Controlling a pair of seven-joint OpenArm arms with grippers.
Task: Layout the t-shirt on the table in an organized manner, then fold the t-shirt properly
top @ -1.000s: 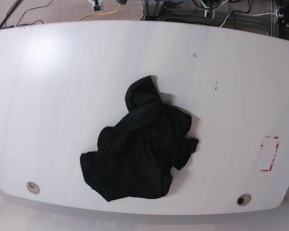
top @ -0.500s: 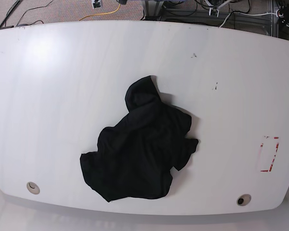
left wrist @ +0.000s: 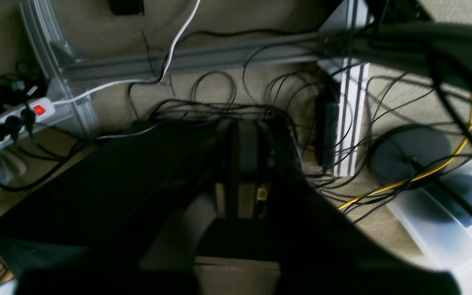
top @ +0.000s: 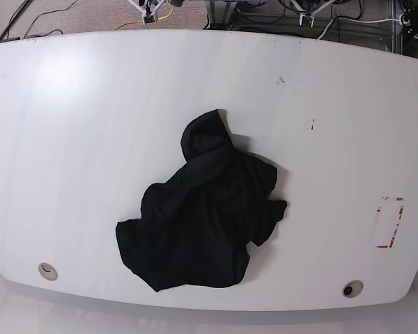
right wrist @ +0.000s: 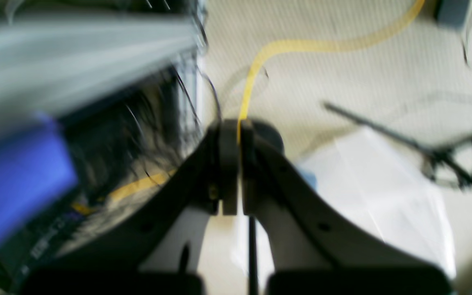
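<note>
The black t-shirt (top: 202, 212) lies crumpled in a heap near the middle of the white table (top: 70, 139), closer to the front edge, with one lobe reaching toward the back. Both arms are beyond the table's far edge. Only the pale tip of my right gripper (top: 149, 8) shows at the top left, and my left gripper (top: 311, 12) at the top right. In the left wrist view my left gripper (left wrist: 247, 131) is a dark shape, shut and empty above the floor. The blurred right wrist view shows my right gripper (right wrist: 232, 131) shut with nothing in it.
A red dashed rectangle (top: 389, 223) marks the table's right side. Two round grommets (top: 47, 271) (top: 352, 288) sit near the front edge. Below the arms are tangled black cables (left wrist: 219, 94), a yellow cable (right wrist: 268, 53), a power strip (left wrist: 35, 110) and an aluminium frame (left wrist: 350, 106).
The right gripper's tip has shifted slightly to the right along the top edge, and the left one has moved a little. The t-shirt has not moved.
</note>
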